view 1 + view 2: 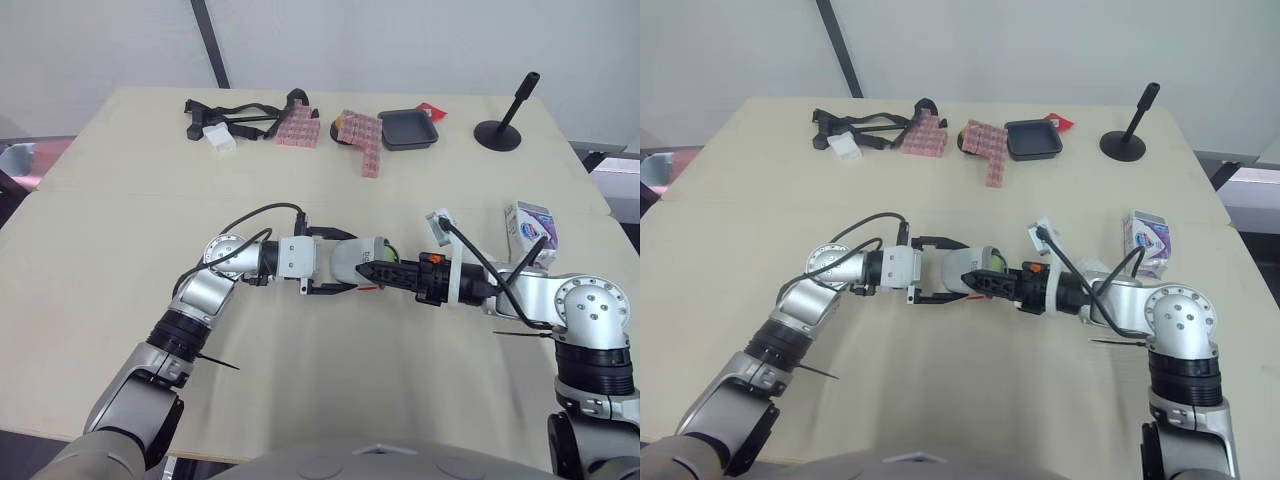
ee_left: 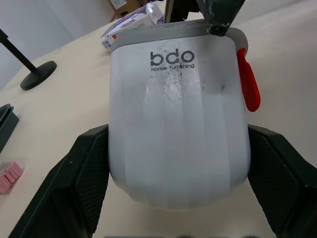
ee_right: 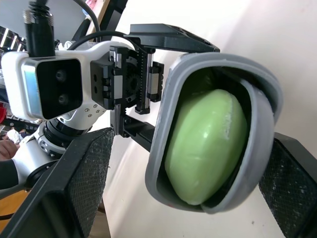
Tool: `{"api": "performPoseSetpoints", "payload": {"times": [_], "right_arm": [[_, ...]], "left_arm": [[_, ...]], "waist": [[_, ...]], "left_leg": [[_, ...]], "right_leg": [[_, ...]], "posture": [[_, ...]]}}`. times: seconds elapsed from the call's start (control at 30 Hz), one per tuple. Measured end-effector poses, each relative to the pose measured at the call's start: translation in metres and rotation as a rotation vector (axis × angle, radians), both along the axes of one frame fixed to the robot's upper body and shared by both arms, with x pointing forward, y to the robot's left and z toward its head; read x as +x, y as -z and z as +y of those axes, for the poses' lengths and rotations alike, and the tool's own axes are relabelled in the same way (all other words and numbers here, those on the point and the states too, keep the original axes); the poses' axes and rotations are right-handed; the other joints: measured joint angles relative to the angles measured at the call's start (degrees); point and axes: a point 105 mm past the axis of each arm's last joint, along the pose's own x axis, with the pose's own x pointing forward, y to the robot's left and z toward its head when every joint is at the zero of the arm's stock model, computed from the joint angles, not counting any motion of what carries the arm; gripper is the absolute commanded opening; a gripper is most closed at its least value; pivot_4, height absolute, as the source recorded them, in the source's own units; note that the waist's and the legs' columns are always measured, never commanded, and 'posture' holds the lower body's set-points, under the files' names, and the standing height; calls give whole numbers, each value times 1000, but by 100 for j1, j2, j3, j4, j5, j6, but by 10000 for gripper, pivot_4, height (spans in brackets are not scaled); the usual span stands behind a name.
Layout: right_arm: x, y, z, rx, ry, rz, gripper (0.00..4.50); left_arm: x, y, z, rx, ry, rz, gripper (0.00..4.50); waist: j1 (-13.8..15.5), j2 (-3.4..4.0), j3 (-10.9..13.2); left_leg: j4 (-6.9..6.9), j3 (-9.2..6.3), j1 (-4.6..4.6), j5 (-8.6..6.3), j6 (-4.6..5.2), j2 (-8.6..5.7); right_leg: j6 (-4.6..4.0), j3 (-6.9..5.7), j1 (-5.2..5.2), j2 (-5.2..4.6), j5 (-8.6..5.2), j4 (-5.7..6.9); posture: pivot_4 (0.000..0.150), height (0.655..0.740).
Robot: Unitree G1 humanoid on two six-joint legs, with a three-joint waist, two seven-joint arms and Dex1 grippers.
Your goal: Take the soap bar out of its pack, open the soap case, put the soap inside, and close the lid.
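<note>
Grips the soap case in the left gripper, black fingers pressed on both its sides, over the middle of the desk, toward the near edge. Turns the case's open side to the right gripper, with the green soap bar seated inside. Spreads the right gripper wide, fingers astride the case, one tip at its grey rim. Has the soap pack lying flat near the desk's right edge, well apart from the case.
</note>
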Motion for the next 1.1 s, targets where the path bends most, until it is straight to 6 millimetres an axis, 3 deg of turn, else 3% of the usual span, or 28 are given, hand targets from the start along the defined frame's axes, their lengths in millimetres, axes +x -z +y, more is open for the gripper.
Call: {"api": "performPoseSetpoints", "payload": {"times": [0.27,0.3,0.4,0.5,1.1], "right_arm": [[0,2,2,-7,-1,6,44370],[0,2,2,-7,-2,8,38692],[0,3,1,-23,0,8,28646],[1,5,0,-13,5,24,21673],[0,9,-1,-12,-1,31,21663]], "left_arm": [[-2,-3,-2,-4,8,-10,34637],[-2,-3,-2,-4,8,-10,34637],[-2,-3,-2,-4,7,-10,34637],[-1,-4,-2,-2,3,-24,34637],[-1,-2,-4,7,4,-22,34637]], "waist": [[-5,0,0],[-4,0,0],[1,-1,0],[1,-1,0],[-2,-1,1]], "left_leg": [[-2,-1,-2,0,-1,-8],[-2,-2,-2,-1,-1,-8],[-2,-2,-3,-1,-1,-9],[-2,-3,-4,-1,-1,-10],[-3,-3,-5,-1,-1,-10]], "right_leg": [[0,-2,0,1,0,-3],[0,-2,0,0,0,-3],[1,-2,0,0,0,-5],[1,-2,0,0,0,-6],[1,-3,0,0,0,-8]], "posture": [[1500,7400],[1500,7400],[1500,7400],[1500,7400],[1500,7400]]}}
